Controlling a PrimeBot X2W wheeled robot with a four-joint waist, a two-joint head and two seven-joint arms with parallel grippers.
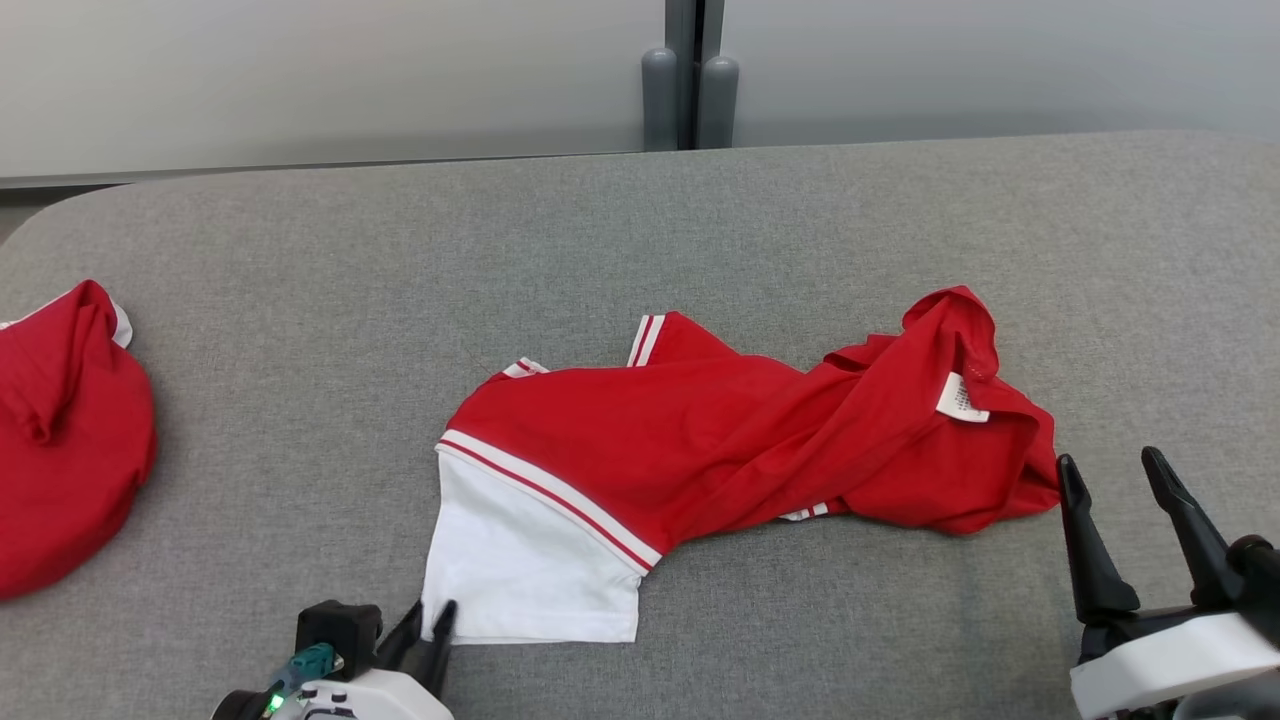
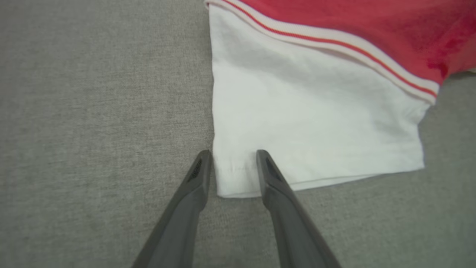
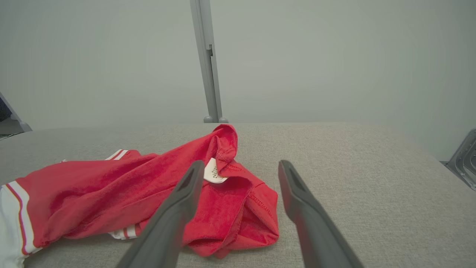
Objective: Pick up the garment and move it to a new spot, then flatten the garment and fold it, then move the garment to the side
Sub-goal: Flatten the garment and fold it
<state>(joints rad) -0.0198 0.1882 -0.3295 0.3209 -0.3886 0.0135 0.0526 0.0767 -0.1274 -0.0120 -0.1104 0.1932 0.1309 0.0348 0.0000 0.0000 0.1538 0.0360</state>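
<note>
The garment point(image 1: 700, 440), red with a white panel and striped trim, lies crumpled and twisted across the middle of the grey table point(image 1: 300, 260). My left gripper point(image 1: 432, 622) is at the near left corner of the white panel. In the left wrist view its fingers point(image 2: 232, 154) straddle that corner of the garment point(image 2: 308, 123), one on each side, still apart with cloth between them. My right gripper point(image 1: 1110, 470) stands open just right of the bunched red end with the white label. In the right wrist view its fingers point(image 3: 240, 165) frame that end of the garment point(image 3: 130, 193) without touching it.
Another red garment point(image 1: 60, 440) lies heaped at the table's left edge. Two grey posts point(image 1: 690, 90) stand behind the far edge against a pale wall. A metal fitting point(image 3: 465, 160) shows past the table's right side.
</note>
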